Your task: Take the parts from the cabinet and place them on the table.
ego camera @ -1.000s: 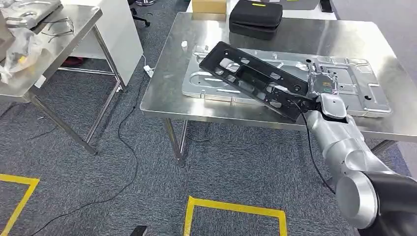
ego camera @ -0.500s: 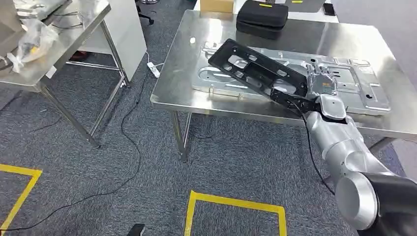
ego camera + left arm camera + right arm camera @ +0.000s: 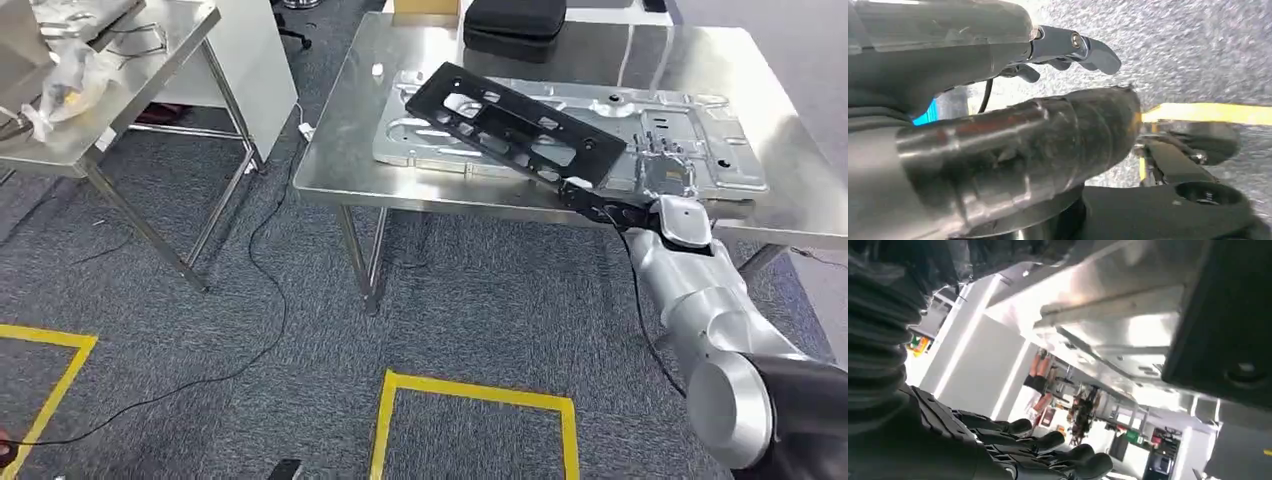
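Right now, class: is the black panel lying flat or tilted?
Tilted: one end of the black panel rests on the silver plate on the table.

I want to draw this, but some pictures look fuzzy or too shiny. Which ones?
Head view: sharp; the steel table shows pale glare around the black part. Left wrist view: the close black arm is blurry, the left hand clearer. Right wrist view: the metal plate is washed out by bright glare; the right hand is dark.

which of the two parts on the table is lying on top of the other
The black frame part: it lies slantwise across the flat silver stamped panel, which rests directly on the steel table.
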